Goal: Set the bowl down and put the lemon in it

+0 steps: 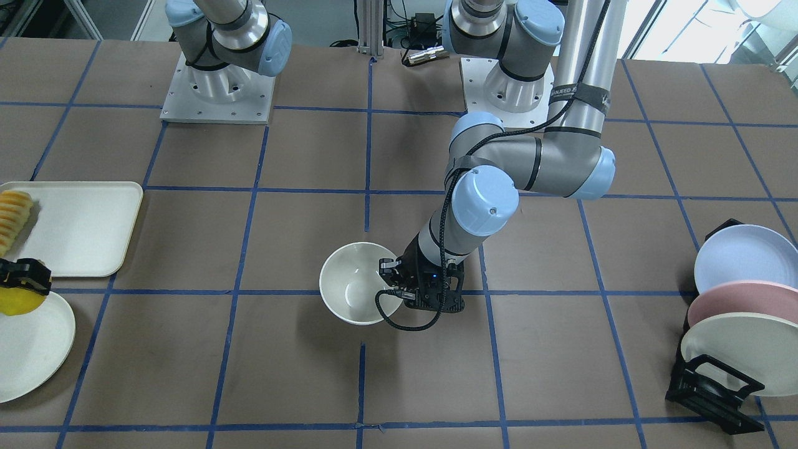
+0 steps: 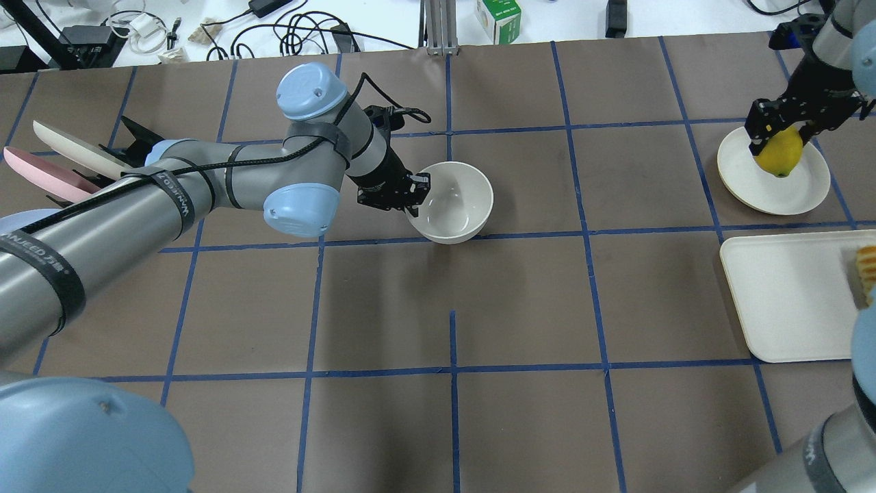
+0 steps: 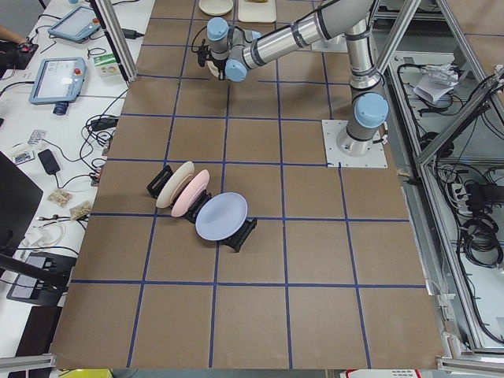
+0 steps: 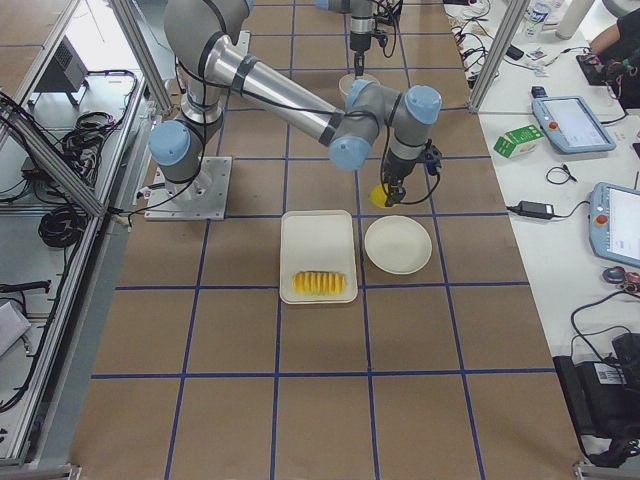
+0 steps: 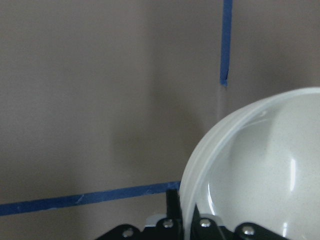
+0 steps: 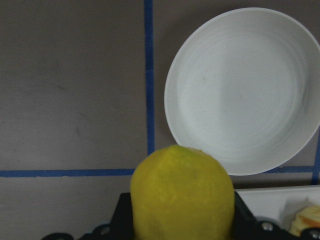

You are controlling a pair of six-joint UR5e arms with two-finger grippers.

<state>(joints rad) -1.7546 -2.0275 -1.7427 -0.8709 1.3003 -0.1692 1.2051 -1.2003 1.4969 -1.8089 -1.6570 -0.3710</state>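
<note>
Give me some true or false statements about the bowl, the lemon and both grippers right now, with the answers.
1. The left gripper clamps the rim of the bowl. True.
2. The lemon lies inside the bowl. False: the right gripper holds it by the round plate.
3. The bowl is empty. True.
4. The bread roll sits on the round plate. False: it lies on the rectangular tray.

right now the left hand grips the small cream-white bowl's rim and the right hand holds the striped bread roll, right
No: the right hand holds the bright yellow lemon, as the overhead view shows. The bread roll lies on the cream rectangular tray. The left hand does grip the cream-white bowl's rim.
</note>
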